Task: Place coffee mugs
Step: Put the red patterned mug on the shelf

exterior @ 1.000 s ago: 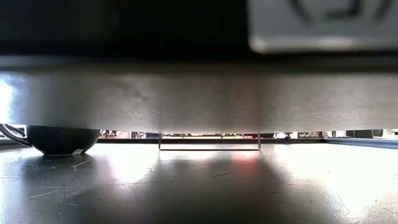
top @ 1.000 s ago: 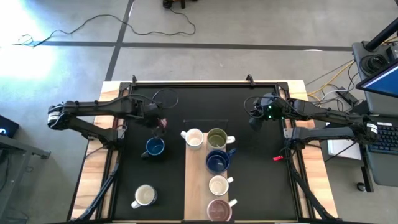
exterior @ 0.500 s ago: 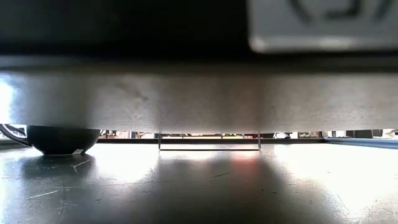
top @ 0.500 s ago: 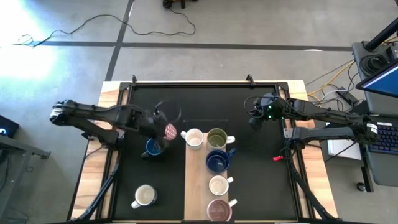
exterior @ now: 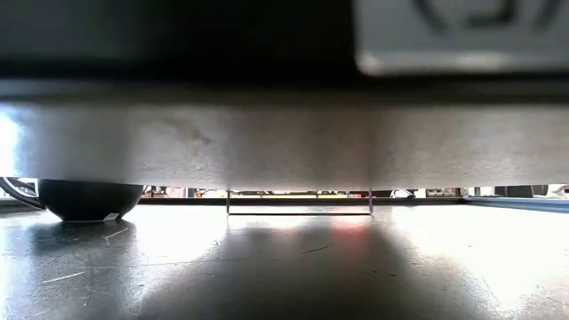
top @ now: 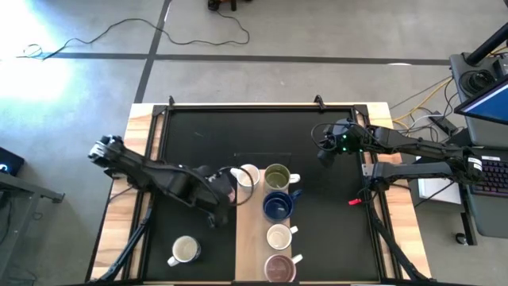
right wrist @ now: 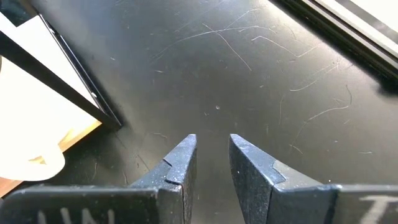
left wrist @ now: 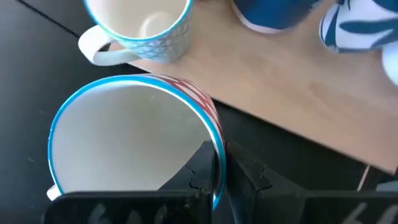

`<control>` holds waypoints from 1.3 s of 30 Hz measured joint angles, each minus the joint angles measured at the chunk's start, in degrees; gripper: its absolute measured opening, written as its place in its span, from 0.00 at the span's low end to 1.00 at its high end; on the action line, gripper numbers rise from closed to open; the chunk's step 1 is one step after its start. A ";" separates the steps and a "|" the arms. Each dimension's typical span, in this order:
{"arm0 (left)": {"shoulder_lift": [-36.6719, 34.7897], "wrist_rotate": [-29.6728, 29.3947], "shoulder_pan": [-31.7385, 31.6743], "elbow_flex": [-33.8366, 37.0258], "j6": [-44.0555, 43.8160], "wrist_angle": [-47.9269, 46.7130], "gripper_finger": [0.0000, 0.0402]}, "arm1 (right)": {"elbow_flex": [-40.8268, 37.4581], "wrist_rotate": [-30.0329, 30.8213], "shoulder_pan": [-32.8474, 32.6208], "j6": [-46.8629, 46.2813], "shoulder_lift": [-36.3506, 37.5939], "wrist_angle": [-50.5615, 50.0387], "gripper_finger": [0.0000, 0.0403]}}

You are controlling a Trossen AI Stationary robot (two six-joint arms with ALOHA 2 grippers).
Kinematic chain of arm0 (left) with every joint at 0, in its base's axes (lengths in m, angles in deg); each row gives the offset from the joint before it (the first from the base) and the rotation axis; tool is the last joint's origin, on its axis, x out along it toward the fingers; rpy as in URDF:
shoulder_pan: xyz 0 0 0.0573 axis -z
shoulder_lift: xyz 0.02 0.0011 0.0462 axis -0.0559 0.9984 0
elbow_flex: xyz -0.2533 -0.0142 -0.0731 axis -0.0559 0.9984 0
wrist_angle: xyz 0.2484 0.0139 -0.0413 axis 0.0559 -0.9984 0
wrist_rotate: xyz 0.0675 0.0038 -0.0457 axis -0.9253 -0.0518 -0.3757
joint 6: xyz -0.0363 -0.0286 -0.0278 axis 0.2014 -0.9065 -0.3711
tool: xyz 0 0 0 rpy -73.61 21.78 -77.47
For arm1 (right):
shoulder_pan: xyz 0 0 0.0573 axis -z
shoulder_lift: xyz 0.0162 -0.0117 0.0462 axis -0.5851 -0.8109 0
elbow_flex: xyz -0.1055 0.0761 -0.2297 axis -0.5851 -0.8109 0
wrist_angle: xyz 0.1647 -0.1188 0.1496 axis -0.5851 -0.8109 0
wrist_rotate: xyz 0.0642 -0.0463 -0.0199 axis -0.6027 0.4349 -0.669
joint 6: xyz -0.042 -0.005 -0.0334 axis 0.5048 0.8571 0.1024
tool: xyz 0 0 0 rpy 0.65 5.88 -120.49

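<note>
Left end effector (left wrist: 219,163) pinches pink-patterned mug (left wrist: 134,146) rim beside board (left wrist: 292,87).

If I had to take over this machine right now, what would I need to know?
Left gripper: shut on the rim of the pink-patterned mug, carried at the wooden board's left edge.
Right gripper: open a little, idle over the black mat on the right.
Done: five mugs on the board: white, olive, dark blue, cream, maroon-inside.
Left: set down the carried mug; then the blue mug and the white mug on the mat, at the left.
</note>
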 joint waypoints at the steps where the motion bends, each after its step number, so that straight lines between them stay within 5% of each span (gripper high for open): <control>1: 1.15 -0.03 0.03 -1.03 -0.75 -0.20 0.02 | 0.00 0.00 -0.02 0.00 0.00 0.00 0.21; 25: 23.69 0.18 0.77 -20.73 -0.42 -1.65 0.03 | 0.00 0.00 -0.01 0.00 0.00 -0.02 0.21; 39: 29.84 1.25 0.73 -27.89 -0.47 -6.02 0.03 | 0.00 0.00 0.00 0.00 0.00 0.00 0.21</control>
